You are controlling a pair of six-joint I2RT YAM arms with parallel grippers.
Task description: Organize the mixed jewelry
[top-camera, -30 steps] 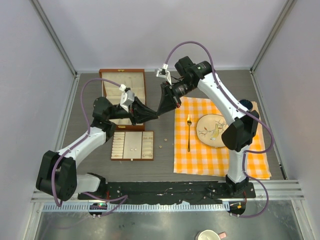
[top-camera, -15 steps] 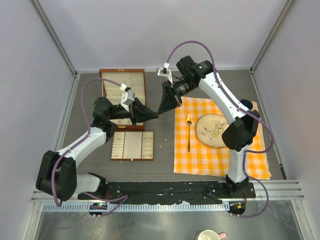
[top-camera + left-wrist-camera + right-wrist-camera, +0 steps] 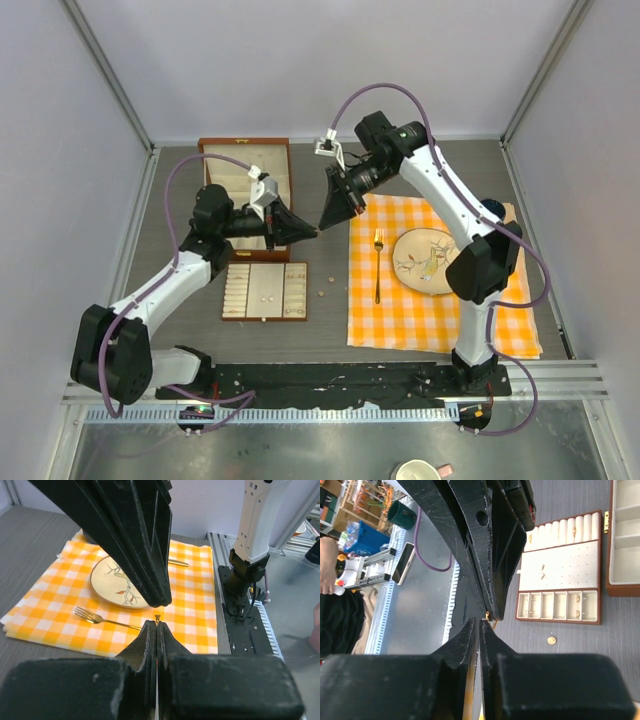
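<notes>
- Pinched in the closed left pincer (image 3: 157, 624): tiny gold stud (image 3: 157, 617), held above the desk (image 3: 330, 320), apparently for hand-over
- Tip to tip against it, right pincer (image 3: 479, 622), nearly together; gripping or releasing, cannot tell
- Loose pieces (image 3: 322, 292) lying beside the tray (image 3: 265, 318)

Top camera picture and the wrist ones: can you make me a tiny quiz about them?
1. True or false: the fork lies on the checked cloth.
2. What is pinched in the left gripper? A spoon, B tiny gold piece, C button.
3. Fill in: in the top view, the plate lies to the fork's ___.
Key: 1 true; 2 B; 3 right.
</notes>
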